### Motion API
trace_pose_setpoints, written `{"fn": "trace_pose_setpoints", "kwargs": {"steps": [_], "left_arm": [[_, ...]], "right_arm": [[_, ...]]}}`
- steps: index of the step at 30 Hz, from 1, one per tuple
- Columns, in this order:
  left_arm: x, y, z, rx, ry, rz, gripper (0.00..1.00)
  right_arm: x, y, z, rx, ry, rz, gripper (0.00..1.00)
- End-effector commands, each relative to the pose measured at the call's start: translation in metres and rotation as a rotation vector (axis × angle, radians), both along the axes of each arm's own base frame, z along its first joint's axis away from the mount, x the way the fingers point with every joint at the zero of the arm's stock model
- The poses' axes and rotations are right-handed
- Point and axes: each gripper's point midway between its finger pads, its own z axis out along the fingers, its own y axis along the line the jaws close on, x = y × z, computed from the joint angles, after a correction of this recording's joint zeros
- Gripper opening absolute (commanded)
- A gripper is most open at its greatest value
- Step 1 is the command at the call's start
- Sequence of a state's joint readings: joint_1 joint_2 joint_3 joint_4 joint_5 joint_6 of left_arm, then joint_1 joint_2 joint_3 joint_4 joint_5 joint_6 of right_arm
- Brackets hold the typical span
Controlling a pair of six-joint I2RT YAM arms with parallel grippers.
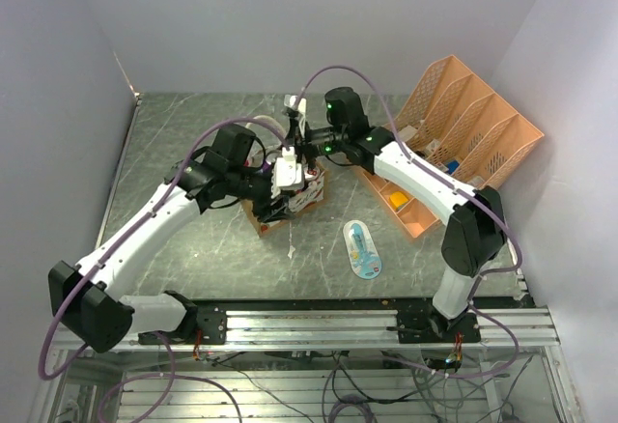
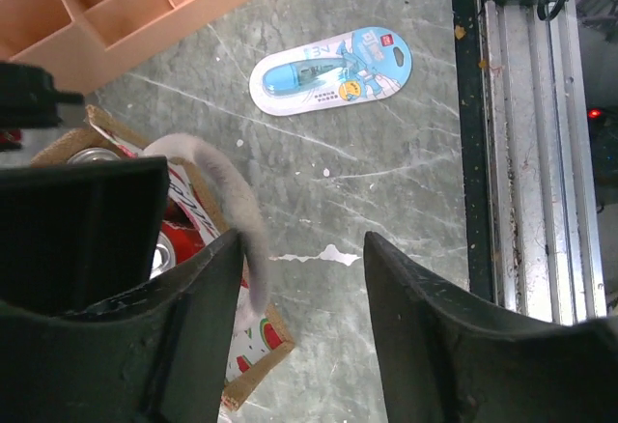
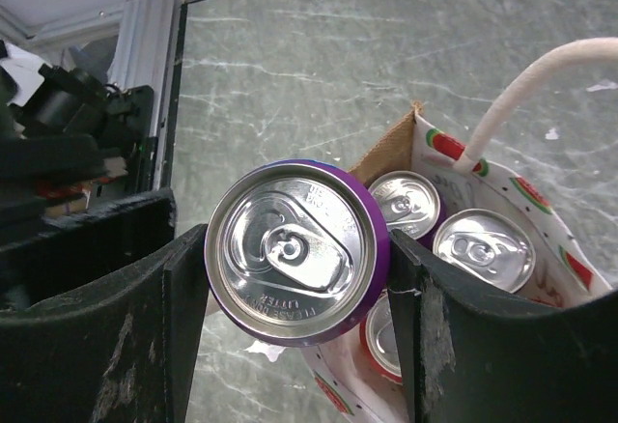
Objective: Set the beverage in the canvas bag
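The right claw (image 3: 294, 278) grips the purple-rimmed aluminium beverage can (image 3: 290, 249) above the tan watermelon-print canvas bag (image 3: 454, 153), ready for lowering; the left claw (image 2: 304, 297), jaws apart, waits beside its white looped handle (image 2: 227, 191).

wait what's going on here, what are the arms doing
The right gripper holds a purple can in its jaws over the canvas bag, which already has several cans inside. The left gripper sits at the bag's edge, jaws open, a white handle by them. The purple can isn't in yet.
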State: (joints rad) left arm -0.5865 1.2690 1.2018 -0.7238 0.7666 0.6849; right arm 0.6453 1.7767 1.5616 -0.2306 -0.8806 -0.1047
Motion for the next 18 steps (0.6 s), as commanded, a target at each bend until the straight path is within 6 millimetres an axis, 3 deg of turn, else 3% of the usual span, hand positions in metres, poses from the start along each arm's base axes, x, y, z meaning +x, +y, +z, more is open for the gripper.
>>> {"fn": "trace_pose_setpoints", "kwargs": {"steps": [1, 7, 18], "left_arm": [[-0.005, 0.006, 0.007, -0.003, -0.081, -0.016, 0.66], [-0.002, 0.018, 0.014, -0.021, -0.113, 0.024, 0.74], [0.001, 0.037, 0.027, -0.062, -0.151, 0.069, 0.76]], "right_arm": [[-0.001, 0.013, 0.020, 0.068, -0.051, 0.048, 0.00], [-0.002, 0.019, 0.003, 0.052, -0.019, 0.059, 0.00], [-0.008, 0.029, -0.020, 0.014, 0.012, 0.056, 0.00]]}}
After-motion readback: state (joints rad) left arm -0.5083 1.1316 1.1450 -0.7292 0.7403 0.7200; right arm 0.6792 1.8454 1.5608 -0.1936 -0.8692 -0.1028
